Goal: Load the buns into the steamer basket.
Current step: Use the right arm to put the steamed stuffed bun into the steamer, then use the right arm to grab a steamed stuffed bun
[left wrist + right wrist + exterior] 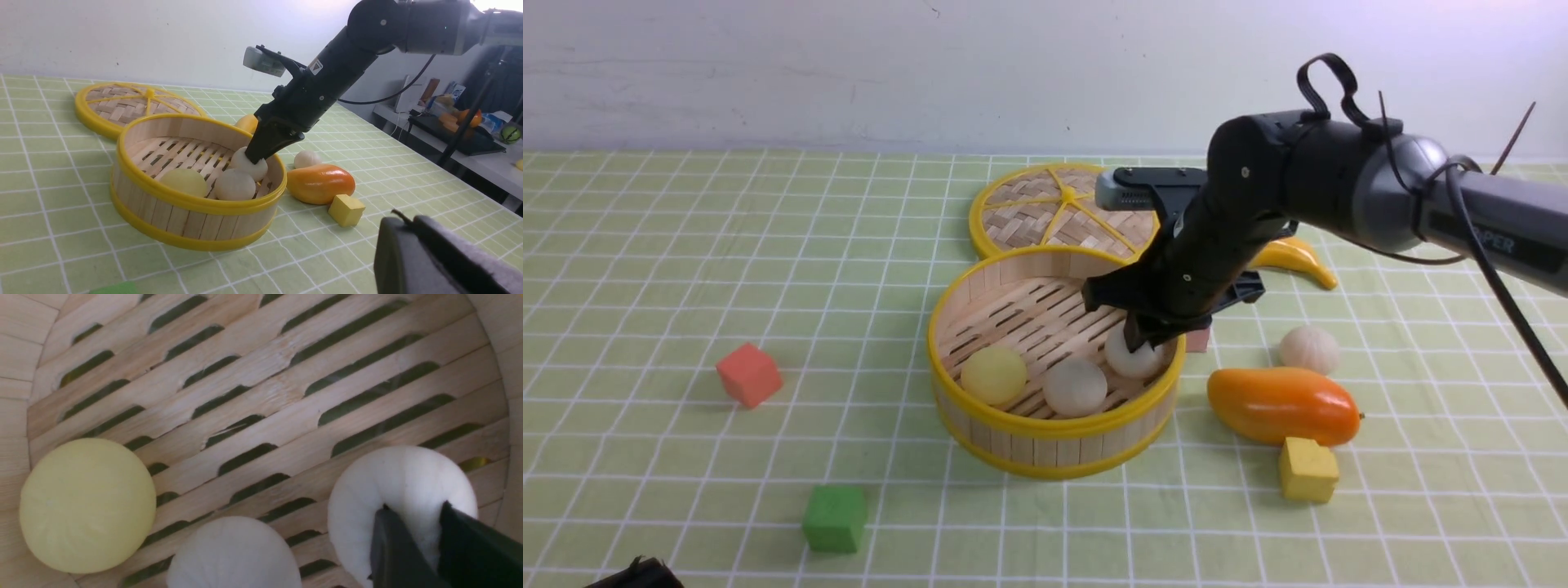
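- Round bamboo steamer basket with slatted floor and yellow rims: one, standing mid-table on the green checked cloth.
- Smooth pale yellow ball-shaped bun: one, inside the basket by the near wall.
- Off-white, faintly pleated round buns: three.
  - One lies in the basket just beside the yellow one.
  - One sits on the basket floor by the right wall, under the right gripper.
  - One lies outside on the cloth, right of the basket and behind the mango.
- Progress, as judged: three of four buns are in and one is left to fetch.
- Right gripper: its dark fingers stand a narrow gap apart on top of the third bun; whether they pinch it or only touch it cannot be told.
- Left gripper: raised at the near edge, well away from the buns; its opening cannot be told.
- Flat woven lid with yellow spokes: one, behind the basket.
- Glossy orange mango: one.
- Yellow banana: one.
- Cubes: red, green, yellow, one each; a pinkish one is partly hidden.
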Controlling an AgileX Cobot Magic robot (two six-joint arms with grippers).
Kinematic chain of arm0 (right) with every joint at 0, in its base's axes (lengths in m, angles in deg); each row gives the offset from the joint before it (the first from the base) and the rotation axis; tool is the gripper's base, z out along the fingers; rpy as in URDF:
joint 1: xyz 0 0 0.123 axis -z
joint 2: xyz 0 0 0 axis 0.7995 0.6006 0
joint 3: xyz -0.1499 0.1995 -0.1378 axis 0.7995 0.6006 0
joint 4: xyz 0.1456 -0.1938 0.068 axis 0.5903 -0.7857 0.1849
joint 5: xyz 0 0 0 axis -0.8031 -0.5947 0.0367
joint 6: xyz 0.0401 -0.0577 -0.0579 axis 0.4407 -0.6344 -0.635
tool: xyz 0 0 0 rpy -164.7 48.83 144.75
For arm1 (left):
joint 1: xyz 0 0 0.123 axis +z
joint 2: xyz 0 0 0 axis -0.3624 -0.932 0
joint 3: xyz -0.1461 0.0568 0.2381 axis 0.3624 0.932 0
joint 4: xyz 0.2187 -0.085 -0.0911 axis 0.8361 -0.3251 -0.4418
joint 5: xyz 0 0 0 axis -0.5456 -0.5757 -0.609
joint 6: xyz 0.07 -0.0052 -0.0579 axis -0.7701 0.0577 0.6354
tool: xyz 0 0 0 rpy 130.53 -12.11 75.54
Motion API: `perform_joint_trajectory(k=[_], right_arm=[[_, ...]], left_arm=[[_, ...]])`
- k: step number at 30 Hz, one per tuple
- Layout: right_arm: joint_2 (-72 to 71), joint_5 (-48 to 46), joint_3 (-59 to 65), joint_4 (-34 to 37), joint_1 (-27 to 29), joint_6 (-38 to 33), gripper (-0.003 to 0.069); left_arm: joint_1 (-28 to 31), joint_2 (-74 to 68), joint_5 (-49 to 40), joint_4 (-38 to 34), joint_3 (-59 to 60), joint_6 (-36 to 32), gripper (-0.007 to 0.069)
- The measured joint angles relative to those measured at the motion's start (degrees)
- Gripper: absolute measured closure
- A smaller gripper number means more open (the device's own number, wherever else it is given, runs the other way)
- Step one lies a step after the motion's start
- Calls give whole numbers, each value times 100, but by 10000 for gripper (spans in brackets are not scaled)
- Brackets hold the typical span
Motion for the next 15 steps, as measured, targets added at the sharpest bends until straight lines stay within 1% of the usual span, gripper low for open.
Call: perform_joint_trajectory(k=[1, 2, 4, 6, 7, 10, 11, 12, 14, 15], right_arm=[[-12, -6, -18, 19, 0, 13, 421], [-12, -14, -22, 29, 0, 18, 402], [-99, -113, -101, 58, 0, 31, 295], [-199, -211, -201, 45, 0, 31, 238], [-394, -378, -325, -142, 0, 31, 188], [-649, -647, -413, -644, 13, 73, 176], [-812, -978, -454, -1164, 102, 260, 188], [-849, -1197, -453, -1484, 201, 414, 202], [-835, -1515, -372, -1895, 457, 653, 238], [-796, -1577, -280, -1929, 612, 730, 260]], left_arm=[[0, 0, 0, 0, 0, 0, 602], [0, 0, 0, 0, 0, 0, 602], [0, 0, 2, 0, 0, 0, 598], [0, 0, 2, 0, 0, 0, 596], [0, 0, 2, 5, 0, 0, 596], [0, 0, 2, 5, 0, 0, 594], [0, 0, 2, 5, 0, 0, 592], [0, 0, 2, 5, 0, 0, 591], [0, 0, 2, 5, 0, 0, 588], [0, 0, 6, 5, 0, 0, 588]])
